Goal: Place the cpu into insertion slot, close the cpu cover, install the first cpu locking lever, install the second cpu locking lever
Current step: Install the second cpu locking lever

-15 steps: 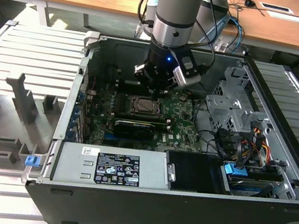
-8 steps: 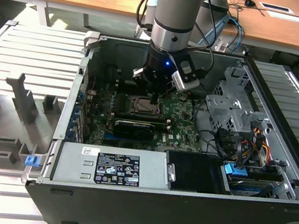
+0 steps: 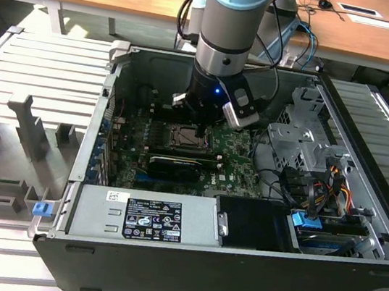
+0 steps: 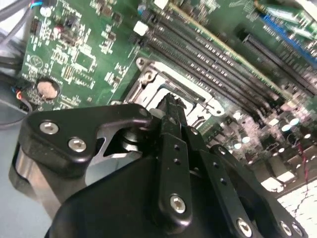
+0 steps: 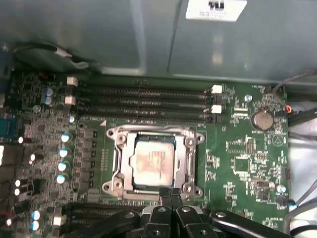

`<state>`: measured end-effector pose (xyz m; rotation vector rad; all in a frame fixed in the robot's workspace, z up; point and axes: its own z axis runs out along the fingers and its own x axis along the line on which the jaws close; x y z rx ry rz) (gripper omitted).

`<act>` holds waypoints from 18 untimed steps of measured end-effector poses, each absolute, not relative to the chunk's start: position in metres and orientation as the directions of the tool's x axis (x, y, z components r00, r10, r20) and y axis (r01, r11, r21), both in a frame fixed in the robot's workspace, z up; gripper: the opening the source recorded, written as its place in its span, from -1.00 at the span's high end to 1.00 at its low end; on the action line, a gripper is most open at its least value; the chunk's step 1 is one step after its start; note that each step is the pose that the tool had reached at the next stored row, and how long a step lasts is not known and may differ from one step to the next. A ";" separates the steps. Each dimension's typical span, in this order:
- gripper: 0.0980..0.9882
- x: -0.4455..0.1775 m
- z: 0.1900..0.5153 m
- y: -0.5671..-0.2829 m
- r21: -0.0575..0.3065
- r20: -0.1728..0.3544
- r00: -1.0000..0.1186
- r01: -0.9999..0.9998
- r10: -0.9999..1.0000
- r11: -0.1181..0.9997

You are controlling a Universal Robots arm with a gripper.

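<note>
Black two-fingered end effector (image 5: 171,194) pressed shut, gripping nothing, poised at the near rim of the square black insertion slot (image 5: 154,163). Beyond, seated in the slot: flat silvery-grey cpu (image 5: 154,162), thin silvery metal cpu cover (image 5: 188,161) framing it (whether latched, unclear). Risks: slipping off, scraping the green circuit board (image 5: 242,153).

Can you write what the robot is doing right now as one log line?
gripper: shut, empty, at socket edge | cpu: seated in insertion slot | cpu cover: down over it
</note>
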<state>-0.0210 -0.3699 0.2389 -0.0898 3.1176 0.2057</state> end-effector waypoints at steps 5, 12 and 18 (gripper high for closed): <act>0.98 -0.032 0.236 -0.382 0.147 -0.021 -0.998 -0.066 -0.063 0.987; 0.98 -0.056 0.228 -0.384 0.165 -0.022 -0.998 -0.068 -0.066 0.984; 0.98 -0.061 0.227 -0.393 0.205 -0.024 -0.998 -0.068 -0.065 0.976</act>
